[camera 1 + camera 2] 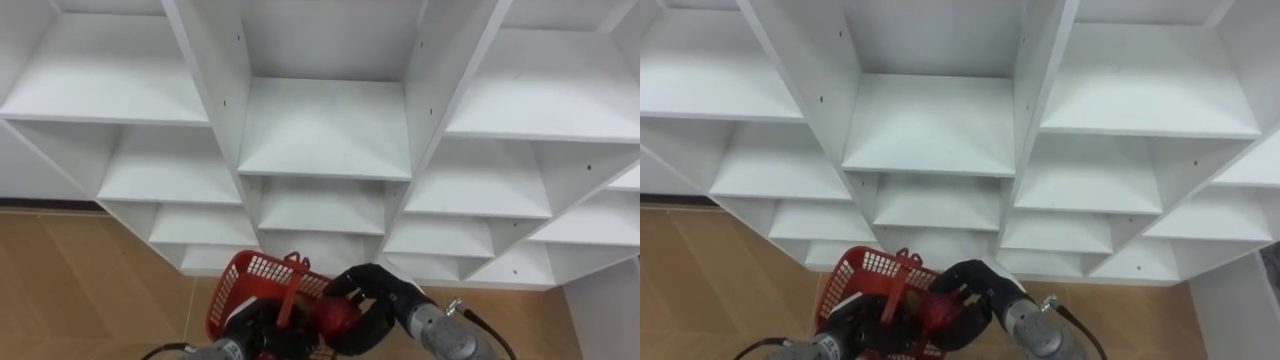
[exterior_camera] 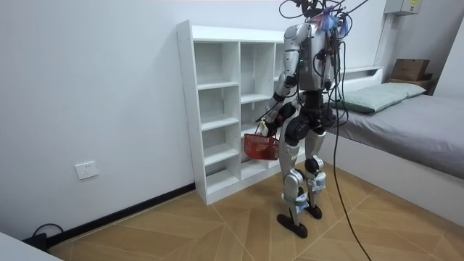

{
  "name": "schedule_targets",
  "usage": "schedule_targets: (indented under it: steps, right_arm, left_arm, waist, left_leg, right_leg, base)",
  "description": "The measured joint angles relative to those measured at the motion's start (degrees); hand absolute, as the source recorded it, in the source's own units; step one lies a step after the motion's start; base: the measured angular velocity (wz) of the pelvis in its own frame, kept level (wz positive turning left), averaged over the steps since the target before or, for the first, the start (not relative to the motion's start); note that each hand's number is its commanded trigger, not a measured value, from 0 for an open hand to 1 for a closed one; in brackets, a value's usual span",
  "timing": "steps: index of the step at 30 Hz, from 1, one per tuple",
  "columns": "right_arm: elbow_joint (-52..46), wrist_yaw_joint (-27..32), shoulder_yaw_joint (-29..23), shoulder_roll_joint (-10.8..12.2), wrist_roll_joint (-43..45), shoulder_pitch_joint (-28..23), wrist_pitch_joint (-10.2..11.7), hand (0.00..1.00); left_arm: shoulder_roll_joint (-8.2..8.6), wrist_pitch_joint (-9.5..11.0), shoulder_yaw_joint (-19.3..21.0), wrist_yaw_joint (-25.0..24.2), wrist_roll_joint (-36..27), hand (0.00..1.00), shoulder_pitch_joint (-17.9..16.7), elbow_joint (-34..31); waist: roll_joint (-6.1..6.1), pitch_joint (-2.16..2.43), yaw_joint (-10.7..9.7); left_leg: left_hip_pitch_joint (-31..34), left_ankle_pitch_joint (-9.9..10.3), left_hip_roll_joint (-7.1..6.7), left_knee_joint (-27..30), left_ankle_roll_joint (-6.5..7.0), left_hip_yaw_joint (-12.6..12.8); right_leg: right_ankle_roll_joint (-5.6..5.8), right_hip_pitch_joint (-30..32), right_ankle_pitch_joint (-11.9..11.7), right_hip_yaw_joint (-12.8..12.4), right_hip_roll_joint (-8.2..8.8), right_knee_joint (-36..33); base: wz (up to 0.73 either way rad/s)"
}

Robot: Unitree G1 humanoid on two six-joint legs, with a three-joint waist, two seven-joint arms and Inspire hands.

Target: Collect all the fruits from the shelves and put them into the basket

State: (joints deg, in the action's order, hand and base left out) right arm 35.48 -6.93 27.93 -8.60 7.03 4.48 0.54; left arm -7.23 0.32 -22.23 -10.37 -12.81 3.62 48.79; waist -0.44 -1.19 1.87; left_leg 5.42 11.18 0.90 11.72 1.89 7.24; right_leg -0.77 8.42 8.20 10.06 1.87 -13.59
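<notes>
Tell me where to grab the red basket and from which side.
Grip the red basket by its raised handle, coming from above: the handle stands up over the open mesh rim, and the right hand with the red fruit crowds the basket's right side.

Pictured beside the tall white open-shelved wooden closet (image 2: 217,116): clad in silver-grey shells along arms, thighs and shins, with black joints at waist, hips and knees and dark flat feet. Crowned, above the closet's top, by a tangle of dark cables and straps flecked blue and red. Fitted, before the closet's lower shelves, with a black right hand (image 1: 380,290) on a grey metal wrist with a thin black wire, and a black left hand (image 1: 245,335).
</notes>
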Motion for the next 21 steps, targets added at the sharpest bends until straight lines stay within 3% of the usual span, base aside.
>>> schedule_targets:
  steps: [5, 6, 7, 8, 21]
  right_arm:
    - [0.0, 0.17, 0.0, 0.01, -0.08, 0.19, 0.06, 1.0]
    - [0.0, 0.32, 0.01, 0.05, -0.06, 0.21, 0.08, 0.6]
    - [0.0, 0.45, 0.01, 0.07, -0.06, 0.21, 0.08, 0.04]
    - [0.0, 0.52, 0.01, 0.08, -0.05, 0.2, 0.08, 0.0]
    - [-0.05, 0.67, 0.08, 0.28, -0.08, 1.68, 0.83, 0.0]
  left_arm:
    - [-0.01, 0.0, -0.01, 0.0, -0.01, 1.0, 0.34, 0.0]
    - [0.0, 0.0, -0.02, 0.0, 0.02, 1.0, 0.39, 0.0]
    - [0.0, 0.0, -0.02, 0.0, 0.03, 1.0, 0.39, 0.0]
    - [0.0, 0.0, -0.03, 0.0, 0.03, 1.0, 0.38, 0.0]
    - [0.98, 0.02, -0.68, -0.7, 0.05, 1.0, 0.79, -0.06]
  waist:
    - [0.03, 0.01, 0.01]
    - [0.03, 0.01, 0.01]
    - [0.03, 0.01, 0.01]
    - [0.03, 0.01, 0.01]
    - [0.3, 0.17, 0.06]
  left_leg:
    - [0.04, 0.0, -0.03, -0.01, 0.0, 0.01]
    - [0.04, 0.0, -0.05, -0.01, 0.0, 0.02]
    - [0.04, 0.0, -0.05, -0.01, 0.0, 0.02]
    - [0.04, 0.0, -0.06, 0.0, 0.0, 0.02]
    - [0.08, 0.0, 0.02, 0.0, 0.0, 0.02]
  right_leg:
    - [0.0, 0.04, 0.0, 0.18, 0.07, 0.0]
    - [0.0, 0.04, 0.0, 0.25, 0.09, 0.0]
    - [0.0, 0.04, 0.0, 0.27, 0.1, 0.0]
    - [0.0, 0.04, 0.0, 0.3, 0.1, 0.0]
    - [0.0, 0.02, 0.0, 1.12, 0.15, 0.0]
  base:
    - [0.0]
    - [0.0]
    - [0.0]
    - [0.0]
    - [0.0]
